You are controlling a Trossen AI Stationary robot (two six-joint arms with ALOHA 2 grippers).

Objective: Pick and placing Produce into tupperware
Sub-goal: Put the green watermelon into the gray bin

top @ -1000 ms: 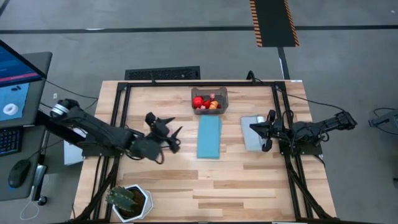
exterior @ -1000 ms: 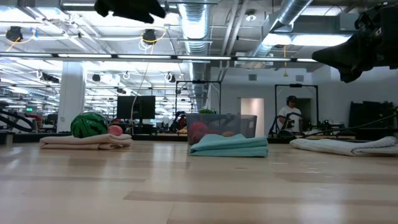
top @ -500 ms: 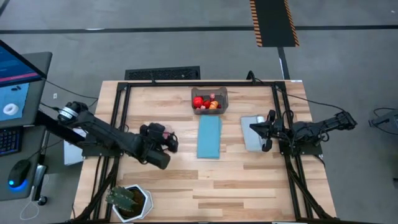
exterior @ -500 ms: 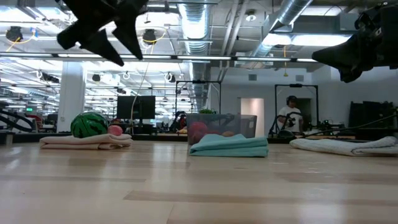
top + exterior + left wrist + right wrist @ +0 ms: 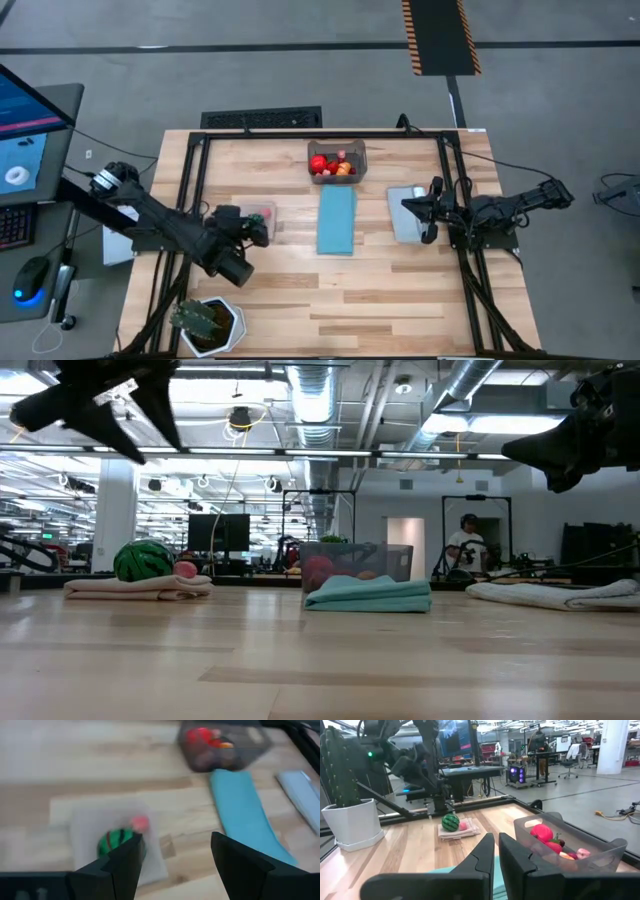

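Above the tan mat [image 5: 262,217], I hold the left end effector [image 5: 175,857] wide and empty.
Watermelon [image 5: 114,841] and pink piece [image 5: 140,823] lie there; right end effector [image 5: 496,851] waits narrow.

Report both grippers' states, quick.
Left gripper: open, empty, above the watermelon on the tan mat.
Right gripper: shut, empty, waiting over the grey mat.

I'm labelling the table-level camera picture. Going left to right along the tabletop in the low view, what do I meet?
Watermelon → pink fruit (both on a tan cloth) → plastic box behind a teal cloth → grey cloth.
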